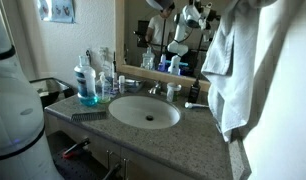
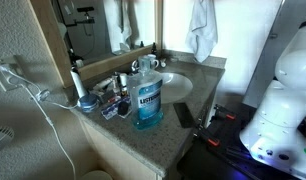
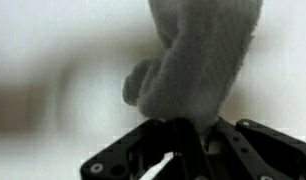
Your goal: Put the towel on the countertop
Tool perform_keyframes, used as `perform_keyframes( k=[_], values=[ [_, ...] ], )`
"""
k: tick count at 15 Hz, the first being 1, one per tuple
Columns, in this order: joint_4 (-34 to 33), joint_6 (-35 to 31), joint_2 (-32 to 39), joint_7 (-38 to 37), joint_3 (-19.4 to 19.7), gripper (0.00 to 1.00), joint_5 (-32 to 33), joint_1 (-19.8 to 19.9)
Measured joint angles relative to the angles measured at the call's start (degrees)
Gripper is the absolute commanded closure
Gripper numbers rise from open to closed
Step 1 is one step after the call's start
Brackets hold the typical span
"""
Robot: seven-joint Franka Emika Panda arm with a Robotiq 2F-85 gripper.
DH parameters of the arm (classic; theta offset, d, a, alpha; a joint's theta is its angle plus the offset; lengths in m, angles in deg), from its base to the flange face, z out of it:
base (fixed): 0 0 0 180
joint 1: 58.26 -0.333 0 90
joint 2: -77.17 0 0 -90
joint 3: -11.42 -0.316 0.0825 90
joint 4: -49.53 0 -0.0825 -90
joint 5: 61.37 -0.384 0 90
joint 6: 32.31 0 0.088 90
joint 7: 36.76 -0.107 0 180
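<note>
Lowering the held towel (image 1: 233,65) onto the surface (image 1: 198,135) was judged to be the step in hand.

The towel was seen hanging above the end of the surface beside the sink (image 1: 144,112). In the wrist view the gripper (image 3: 188,128) was closed on a bunched fold of it. A slow descent onto bare surface, away from the basin and the mouthwash bottle (image 2: 146,100), was advised before any release. The gripper was cut off in both exterior views. The wrist picture was blurred, so grip depth could not be judged.
</note>
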Motion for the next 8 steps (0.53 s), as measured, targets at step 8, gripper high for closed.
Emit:
perform_keyframes(
  k=[8],
  values=[
    [21.97, -1.07, -1.48, -15.41, 0.13, 0.92, 1.57, -1.37]
  ],
)
